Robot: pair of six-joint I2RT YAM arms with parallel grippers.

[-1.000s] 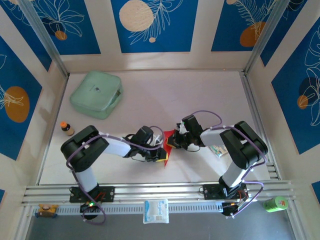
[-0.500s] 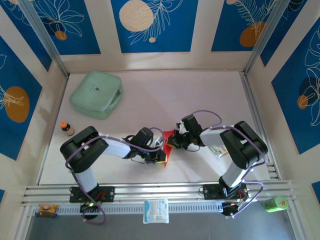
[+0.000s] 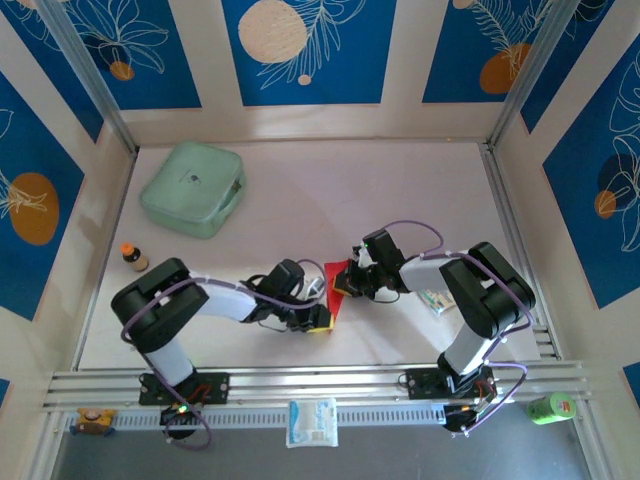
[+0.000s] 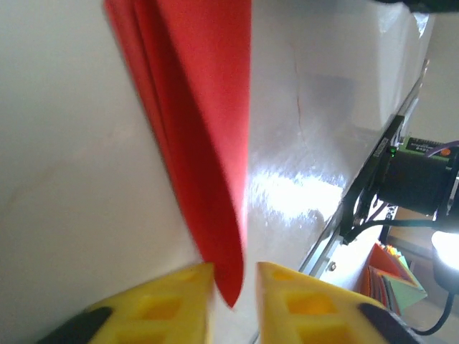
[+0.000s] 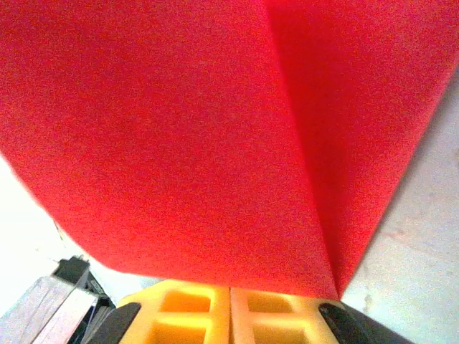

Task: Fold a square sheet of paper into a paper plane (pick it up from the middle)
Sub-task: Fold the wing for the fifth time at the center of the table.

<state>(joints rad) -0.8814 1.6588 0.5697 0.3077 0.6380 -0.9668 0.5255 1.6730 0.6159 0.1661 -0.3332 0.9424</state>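
Note:
The square sheet of paper (image 3: 338, 281) is bright red and folded into a layered, pointed shape near the table's front middle. In the left wrist view its narrow tip (image 4: 215, 179) hangs down between the yellow fingers of my left gripper (image 4: 235, 278), which stand slightly apart, with a gap beside the tip. From above, the left gripper (image 3: 321, 320) sits at the paper's lower left side. My right gripper (image 3: 352, 282) is at the paper's right side. In the right wrist view the right gripper (image 5: 229, 292) has its pads pressed together on the edge of the creased paper (image 5: 179, 129).
A mint-green case (image 3: 192, 187) lies at the back left. A small orange-capped bottle (image 3: 132, 257) stands by the left wall. A small packet (image 3: 434, 299) lies beside the right arm. On the front rail sit a white packet (image 3: 311, 422) and a green can (image 3: 550, 407).
The left gripper's jaws have parted a little around the paper tip, and the left arm's elbow has shifted left. The right gripper and the paper stay put.

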